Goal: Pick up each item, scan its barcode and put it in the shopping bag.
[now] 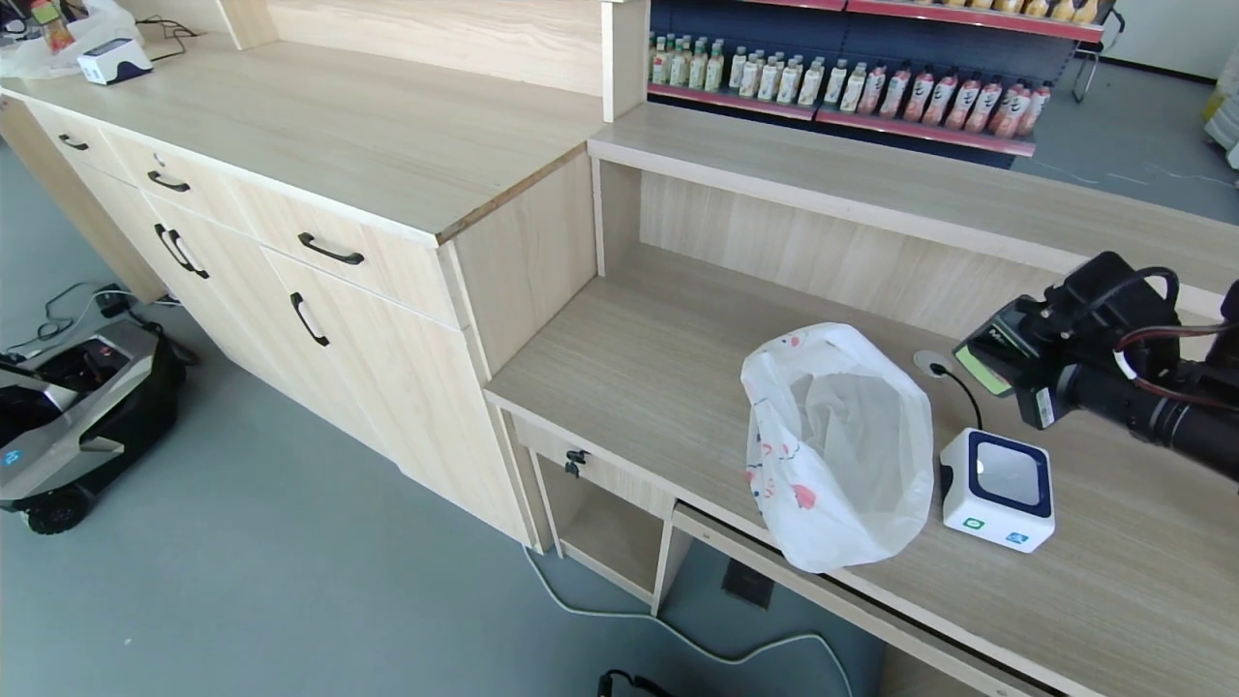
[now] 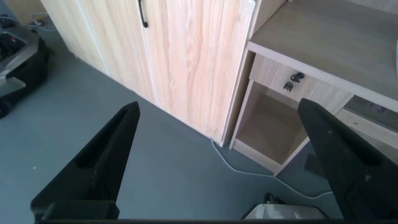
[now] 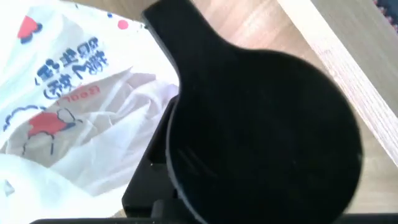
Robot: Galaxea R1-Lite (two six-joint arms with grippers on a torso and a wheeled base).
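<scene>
My right gripper [image 1: 1043, 350] is shut on a dark item with a green and white label [image 1: 985, 368]. It holds the item in the air above and just behind the white barcode scanner [image 1: 997, 489]. In the right wrist view the item's dark round body [image 3: 267, 137] hides the fingers, with the shopping bag [image 3: 74, 118] behind it. The white shopping bag [image 1: 837, 445] stands open on the low counter [image 1: 639, 358], left of the scanner. My left gripper [image 2: 217, 168] hangs open over the grey floor beside the cabinet, nothing between its fingers [image 2: 93, 168].
A taller counter with drawers [image 1: 329, 136] runs along the left, carrying a second scanner [image 1: 114, 60] at its far end. A raised ledge [image 1: 871, 184] backs the low counter. Shelves of bottles [image 1: 842, 87] stand behind it. A cable [image 1: 678, 629] lies on the floor.
</scene>
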